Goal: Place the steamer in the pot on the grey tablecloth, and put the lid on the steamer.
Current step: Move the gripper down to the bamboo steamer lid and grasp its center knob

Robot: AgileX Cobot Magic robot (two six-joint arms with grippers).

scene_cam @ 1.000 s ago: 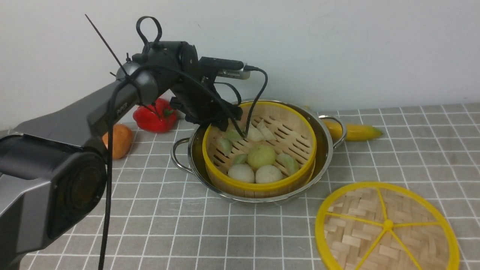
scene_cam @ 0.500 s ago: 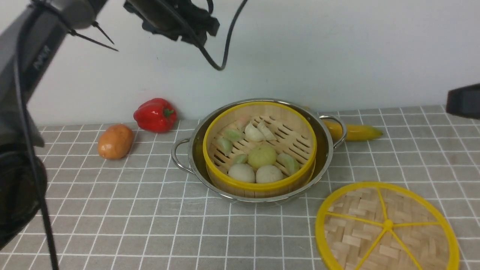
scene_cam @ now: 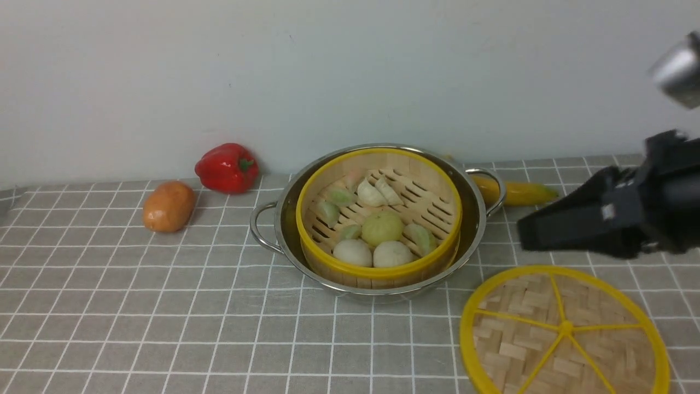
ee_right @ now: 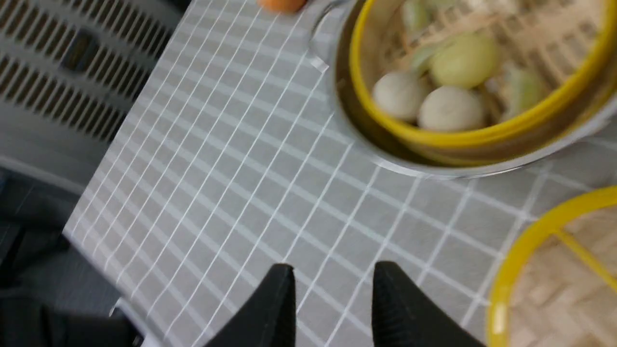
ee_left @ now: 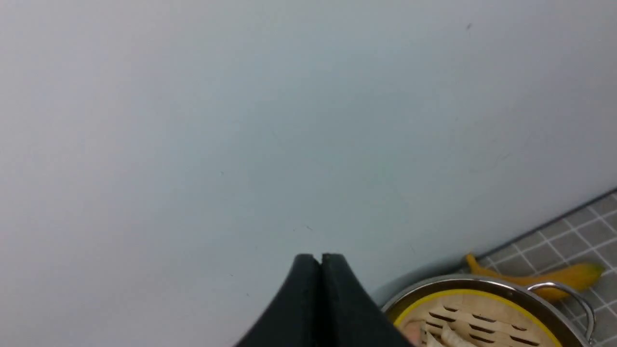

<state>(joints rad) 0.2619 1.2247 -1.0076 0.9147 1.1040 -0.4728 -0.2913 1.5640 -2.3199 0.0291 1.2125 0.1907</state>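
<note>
The wide shiny steel pot with two loop handles (scene_cam: 470,202) sits on the grey cloth with thin white squares (scene_cam: 164,306). The round bamboo basket with yellow rims (scene_cam: 377,271) sits inside the pot. Its top rim sticks up above the pot's edge. Pale toy buns and dumplings (scene_cam: 383,227) lie on its wooden slat floor.

The flat round woven bamboo lid with a yellow rim and yellow spokes (scene_cam: 563,328) lies on the cloth. It is near the pot, in front of it and to its right, not touching it. It is not yet on the basket.

The black right gripper (ee_right: 335,270) hangs in the air to the right of the pot, pointing toward it. Its fingers stand a little apart with nothing between them.

The black left gripper (ee_left: 318,260) is up higher than the pot, facing the pale wall (scene_cam: 350,71) behind the pot. Its fingers are pressed tight together and hold nothing.

A yellow banana (scene_cam: 519,192) lies just behind the pot's right handle. A red pepper (scene_cam: 227,167) and an orange-brown potato (scene_cam: 168,205) lie to the left of the pot.
</note>
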